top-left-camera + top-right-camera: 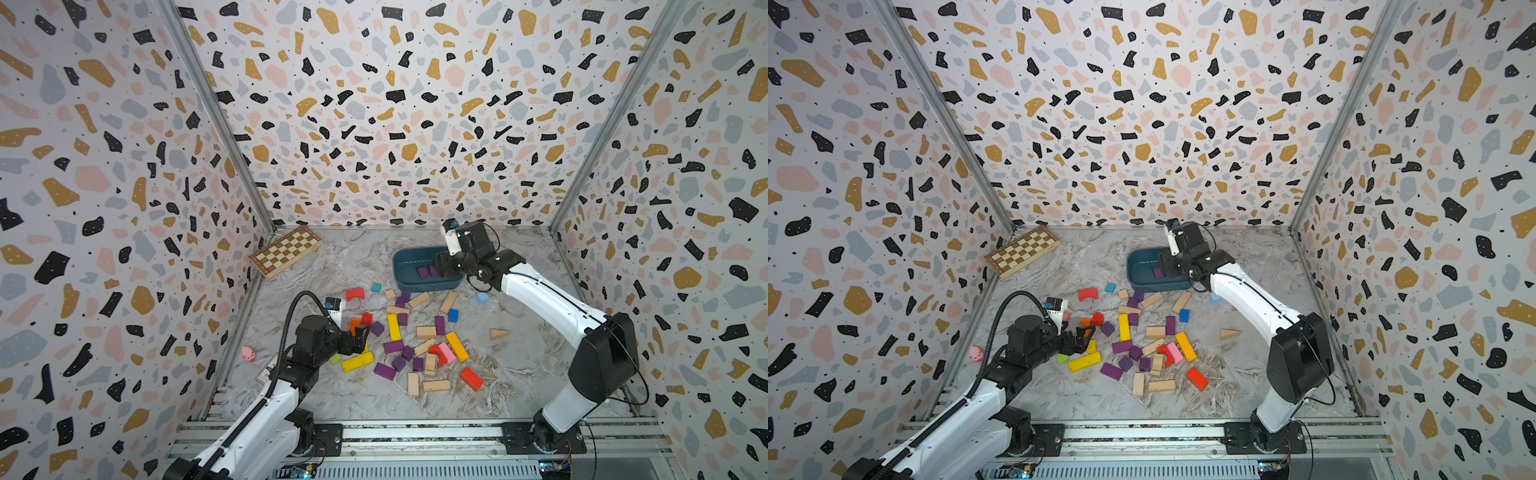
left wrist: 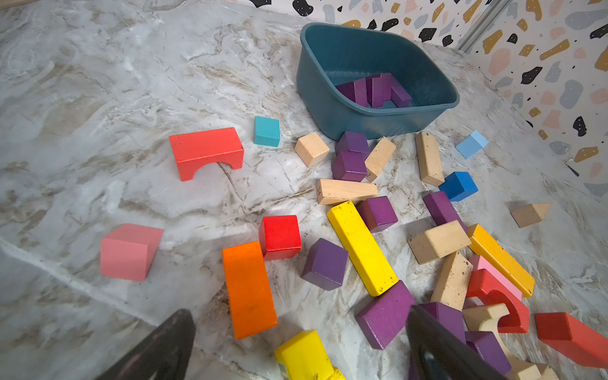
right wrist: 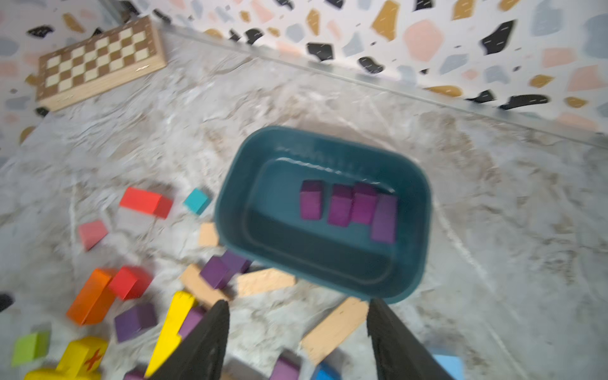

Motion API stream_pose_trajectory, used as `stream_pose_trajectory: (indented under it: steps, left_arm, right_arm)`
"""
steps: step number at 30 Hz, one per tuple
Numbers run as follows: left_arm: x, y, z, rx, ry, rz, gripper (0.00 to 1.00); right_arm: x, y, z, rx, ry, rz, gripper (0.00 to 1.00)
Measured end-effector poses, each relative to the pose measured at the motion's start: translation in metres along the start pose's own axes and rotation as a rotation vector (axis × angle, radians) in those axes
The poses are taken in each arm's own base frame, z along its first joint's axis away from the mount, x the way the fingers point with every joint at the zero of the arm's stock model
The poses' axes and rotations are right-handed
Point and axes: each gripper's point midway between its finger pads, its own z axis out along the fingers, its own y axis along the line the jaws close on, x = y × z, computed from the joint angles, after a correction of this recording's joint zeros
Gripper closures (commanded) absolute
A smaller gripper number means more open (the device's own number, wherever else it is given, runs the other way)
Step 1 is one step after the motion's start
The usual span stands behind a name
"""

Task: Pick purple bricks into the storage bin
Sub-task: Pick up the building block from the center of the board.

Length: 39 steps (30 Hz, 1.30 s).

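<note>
Marble-patterned table (image 1: 519, 374), contents from the front rail backward. Nearest: two plain wooden blocks (image 1: 436, 385) and a red block (image 1: 471, 378), lying flat. At the near-left edge of the block pile, the left gripper (image 1: 360, 336): jaws wide apart, nothing between them, just beside a yellow bar (image 1: 357, 362). In the left wrist view its fingers (image 2: 171, 342) show either side of an orange bar (image 2: 250, 289). By the left wall, a small pink pig toy (image 1: 248, 353). Mid-table, the pile proper: purple bricks (image 1: 385, 371), about ten cubes and short bars, loose among wooden, yellow, red and pink blocks, several touching their neighbours, and two of the cubes (image 2: 350, 154) just beside the bin's near wall. To the right of the pile, a blue cube (image 1: 453, 315), a wooden wedge (image 1: 498, 333) and a pale blue cube (image 1: 482, 298), set apart from one another. Behind the pile, a red arch (image 1: 355, 294) and a teal cube (image 1: 376, 287). Farther back, the storage bin (image 1: 401, 266), standing upright on the table. Four more purple bricks (image 3: 340, 209) lie side by side on its floor. Over the bin's right part, the right gripper (image 3: 298, 302): jaws parted, nothing between them; that wrist view is blurred. In the far-left corner, a wooden chessboard (image 1: 286, 250), flat, angled to the walls.
</note>
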Motion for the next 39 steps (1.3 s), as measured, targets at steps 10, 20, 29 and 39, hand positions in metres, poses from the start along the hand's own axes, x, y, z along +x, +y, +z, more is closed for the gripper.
stream_pose_trajectory:
  steps: [10, 20, 29, 39]
  left_arm:
    - [0.000, 0.000, 0.000, -0.001, -0.001, -0.003, 0.01]
    - [-0.003, -0.001, -0.002, 0.002, -0.014, -0.004, 0.01]
    - [-0.004, -0.001, -0.003, 0.001, -0.020, -0.006, 0.01]
    - [-0.004, -0.001, -0.003, 0.001, -0.020, -0.006, 0.01]
  right_arm:
    - [0.097, 0.075, 0.021, -0.097, 0.197, -0.013, 0.37]
    - [0.125, 0.086, 0.088, -0.082, 0.283, 0.051, 0.40]
    - [0.113, 0.079, 0.116, -0.085, 0.271, 0.125, 0.41]
    - [0.081, 0.070, 0.125, -0.081, 0.212, 0.160, 0.41]
